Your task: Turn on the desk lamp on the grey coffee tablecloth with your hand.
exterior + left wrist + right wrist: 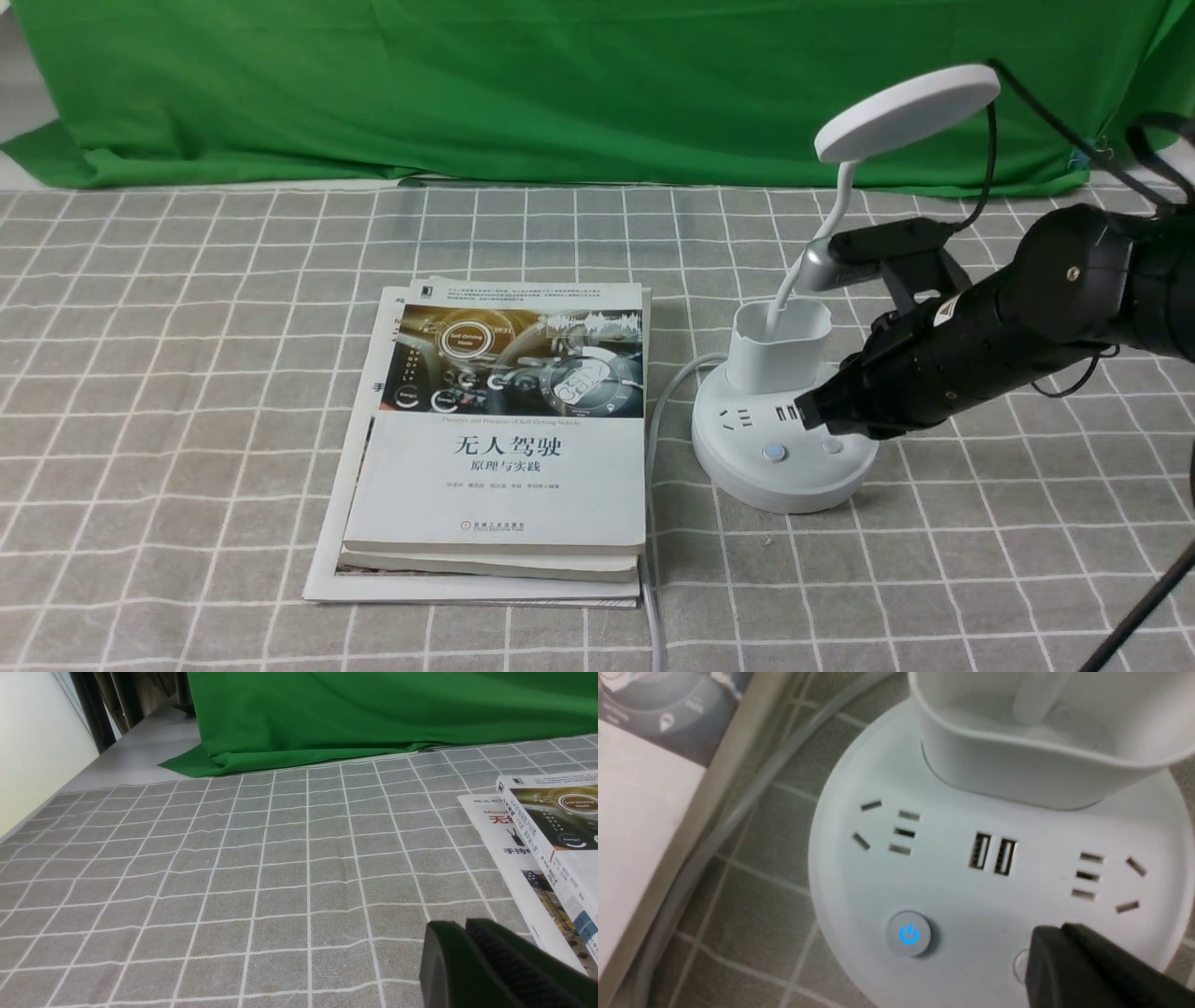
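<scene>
The white desk lamp stands on the grey coffee tablecloth at the right, its disc head unlit. Its round base has sockets, a button with a blue glowing power sign and a plain second button. My right gripper is shut and empty. Its tip is over the base, at the plain button, which it partly hides in the right wrist view. My left gripper is shut and empty, well above the cloth, and does not show in the front view.
A stack of books lies left of the lamp; it also shows in the left wrist view. The lamp's white cable runs between books and base toward the front. A green backdrop cloth hangs at the back.
</scene>
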{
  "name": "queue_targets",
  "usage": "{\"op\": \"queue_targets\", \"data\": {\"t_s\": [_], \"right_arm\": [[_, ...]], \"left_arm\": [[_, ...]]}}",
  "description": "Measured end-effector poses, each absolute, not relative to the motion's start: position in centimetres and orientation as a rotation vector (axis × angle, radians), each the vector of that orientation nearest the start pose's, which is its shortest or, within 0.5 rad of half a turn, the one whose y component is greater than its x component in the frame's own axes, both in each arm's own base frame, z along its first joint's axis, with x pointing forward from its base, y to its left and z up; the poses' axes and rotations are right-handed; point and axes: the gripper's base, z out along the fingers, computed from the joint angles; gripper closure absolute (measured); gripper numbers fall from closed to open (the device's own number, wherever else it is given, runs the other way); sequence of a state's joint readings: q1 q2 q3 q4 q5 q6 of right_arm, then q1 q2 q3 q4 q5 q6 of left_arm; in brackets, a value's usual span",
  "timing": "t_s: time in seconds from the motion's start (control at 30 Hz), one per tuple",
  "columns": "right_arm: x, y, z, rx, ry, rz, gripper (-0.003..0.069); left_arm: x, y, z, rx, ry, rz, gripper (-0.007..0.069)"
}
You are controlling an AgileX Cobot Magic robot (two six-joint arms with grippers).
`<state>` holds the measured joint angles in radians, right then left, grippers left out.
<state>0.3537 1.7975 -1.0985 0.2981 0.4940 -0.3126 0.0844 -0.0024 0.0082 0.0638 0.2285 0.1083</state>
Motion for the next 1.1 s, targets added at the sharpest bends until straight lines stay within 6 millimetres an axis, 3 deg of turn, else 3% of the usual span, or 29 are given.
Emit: {"op": "queue_targets", "data": {"t_s": [0.07, 0.33, 0.7, 0.87, 1.1], "right_arm": [[33.6, 13.8, 17.3, -0.581, 2.638, 0.283, 0.0625], [34.1, 13.9, 17.3, -0.555, 2.606, 0.285, 0.0625], [32.4, 13.4, 20.9, -0.567, 2.548, 0.298, 0.0625], [29.2, 12.2, 22.2, -0.564, 2.539, 0.303, 0.0625], [22.0, 9.7, 25.2, -0.533, 2.428, 0.324, 0.0625]], "left_arm": [[5.5, 0.6, 19.0, 0.063, 1.72, 0.201, 0.0606], [5.5, 0.6, 19.0, 0.063, 1.72, 0.201, 0.0606], [5.5, 0.6, 19.0, 0.063, 1.72, 0.201, 0.0606], [5.5, 0.6, 19.0, 0.062, 1.72, 0.2, 0.0606], [5.5, 0.6, 19.0, 0.062, 1.72, 0.2, 0.0606]]}}
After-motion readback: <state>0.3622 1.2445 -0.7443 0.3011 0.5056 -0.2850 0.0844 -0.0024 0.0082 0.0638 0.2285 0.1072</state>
